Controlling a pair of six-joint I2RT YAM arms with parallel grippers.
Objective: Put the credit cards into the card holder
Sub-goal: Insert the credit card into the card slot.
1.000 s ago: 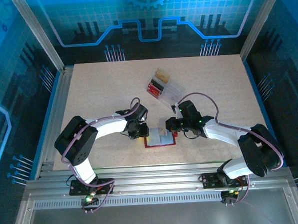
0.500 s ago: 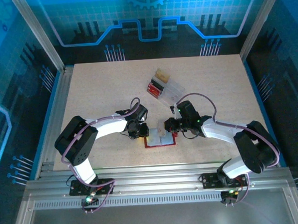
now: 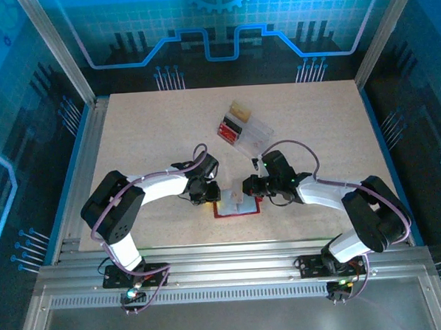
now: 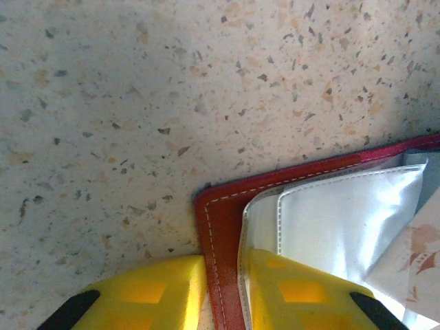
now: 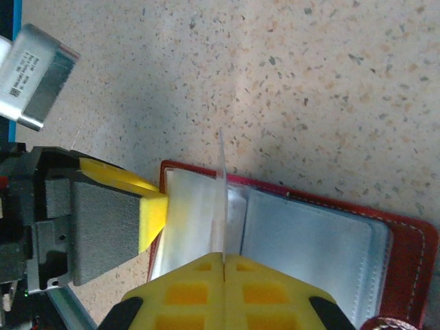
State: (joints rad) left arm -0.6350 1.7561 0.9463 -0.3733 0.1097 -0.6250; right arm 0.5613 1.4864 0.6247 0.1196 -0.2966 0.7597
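The card holder point(image 3: 237, 207) lies open on the table, red cover down, clear sleeves up. My left gripper point(image 3: 212, 197) is shut on its left edge: in the left wrist view the red stitched edge point(image 4: 220, 227) runs between the yellow fingers of the left gripper point(image 4: 223, 295). My right gripper point(image 3: 249, 187) is shut on one of the credit cards point(image 5: 221, 192), seen edge-on and upright. The card's far edge reaches the sleeves of the card holder point(image 5: 405, 240) near the fold. The right gripper point(image 5: 223, 265) hovers a few centimetres above the back of the right page, about half the open card holder's width from the left gripper.
A clear plastic box point(image 3: 254, 134) stands behind the wallet, with dark red ribbed pieces point(image 3: 230, 129) and a small tan block point(image 3: 240, 108) at its left end. The two grippers are close together over the wallet.
The right gripper has shifted slightly left with the card, closer over the wallet's right page. The left gripper and the wallet have stayed put.
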